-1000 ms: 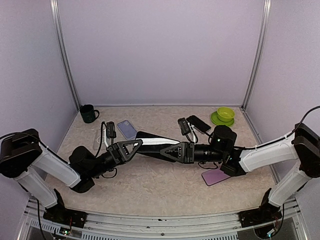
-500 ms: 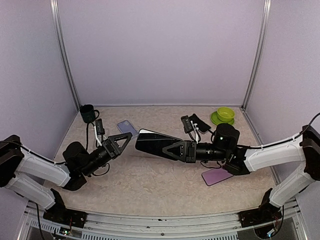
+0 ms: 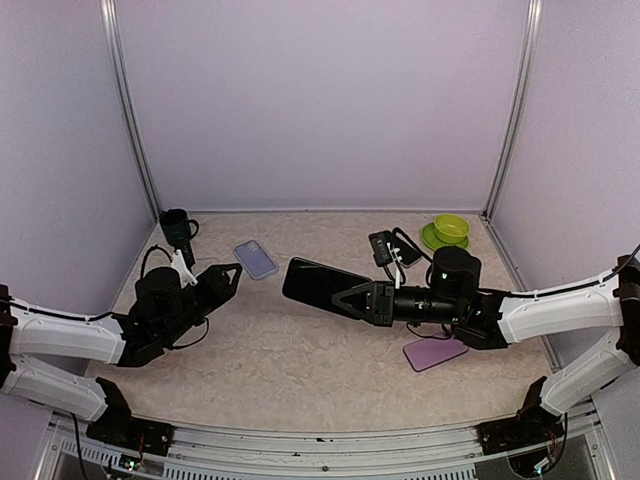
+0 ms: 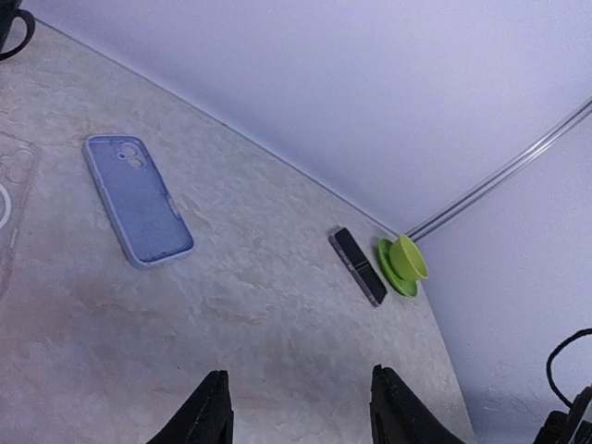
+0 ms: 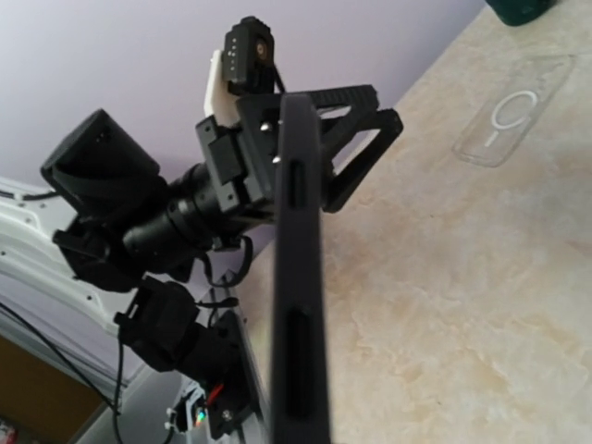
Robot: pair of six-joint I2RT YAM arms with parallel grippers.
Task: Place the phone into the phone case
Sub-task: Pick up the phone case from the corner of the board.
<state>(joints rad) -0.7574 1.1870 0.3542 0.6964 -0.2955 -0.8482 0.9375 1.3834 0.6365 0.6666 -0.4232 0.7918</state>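
A black phone [image 3: 315, 283] hangs above the middle of the table, my right gripper [image 3: 347, 298] shut on its right end. The right wrist view shows that phone [image 5: 298, 277] edge-on, running up the frame and hiding the fingers. My left gripper [image 3: 230, 273] is drawn back to the left, open and empty, well apart from the phone; its fingers [image 4: 208, 414] frame bare tabletop. A lavender phone case [image 3: 255, 259] [image 4: 137, 199] lies open side up at the back left. A clear case [image 5: 513, 116] [image 4: 7, 208] lies flat near the left arm.
A pink flat case [image 3: 435, 352] lies under the right forearm. A second black phone [image 3: 400, 245] [image 4: 359, 266] lies beside a green bowl on its saucer [image 3: 451, 230] [image 4: 404, 264] at the back right. A dark mug [image 3: 177, 228] stands in the back left corner.
My left gripper opened, let go of the phone's left end and pulled back leftward. The right gripper kept its hold, and the phone shifted slightly right and stayed aloft.
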